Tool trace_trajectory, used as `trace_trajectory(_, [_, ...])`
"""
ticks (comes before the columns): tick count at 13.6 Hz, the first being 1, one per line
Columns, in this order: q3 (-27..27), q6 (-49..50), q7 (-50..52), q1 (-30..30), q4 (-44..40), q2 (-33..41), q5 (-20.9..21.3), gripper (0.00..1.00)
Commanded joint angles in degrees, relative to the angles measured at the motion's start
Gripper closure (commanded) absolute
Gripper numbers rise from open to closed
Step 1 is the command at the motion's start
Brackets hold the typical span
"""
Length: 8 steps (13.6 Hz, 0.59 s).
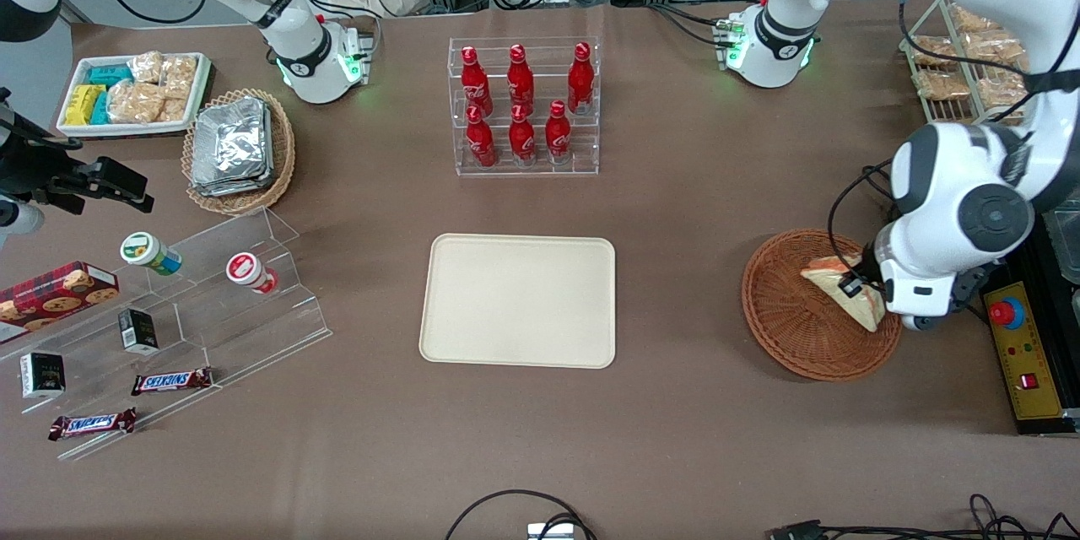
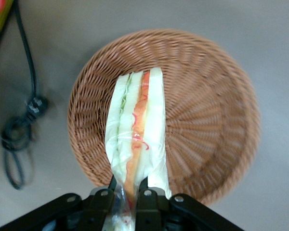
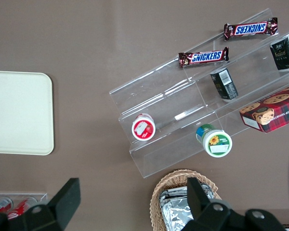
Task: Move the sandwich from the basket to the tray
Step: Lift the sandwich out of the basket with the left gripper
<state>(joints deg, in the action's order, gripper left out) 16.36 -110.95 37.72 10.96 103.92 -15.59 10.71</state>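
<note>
1. The tool (image 2: 127,195) is over the wicker basket (image 1: 785,329), at its edge toward the working arm's end of the counter (image 1: 692,211).
2. Its fingers (image 2: 106,199) are pinched narrowly on the wrapped end of the sandwich (image 2: 137,139).
3. The sandwich, in clear film, appears raised above the basket floor.
4. The cream tray (image 1: 519,299) sits well apart, mid-counter, nearer the front camera than the rack of red cola bottles (image 1: 523,105).
</note>
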Motion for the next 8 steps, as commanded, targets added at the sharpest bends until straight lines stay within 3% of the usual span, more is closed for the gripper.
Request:
trace_trajectory(1, [2.88,11.08,-15.25,-3.21,-13.79,-2.25,0.36,1.0])
trace_trajectory(4, [3.15,12.78,-23.55,-10.41,-20.06,-2.7,0.27,1.0])
trace_trajectory(8, [3.06,12.26,-23.48,-23.51,-22.26,-6.63,0.36,1.0])
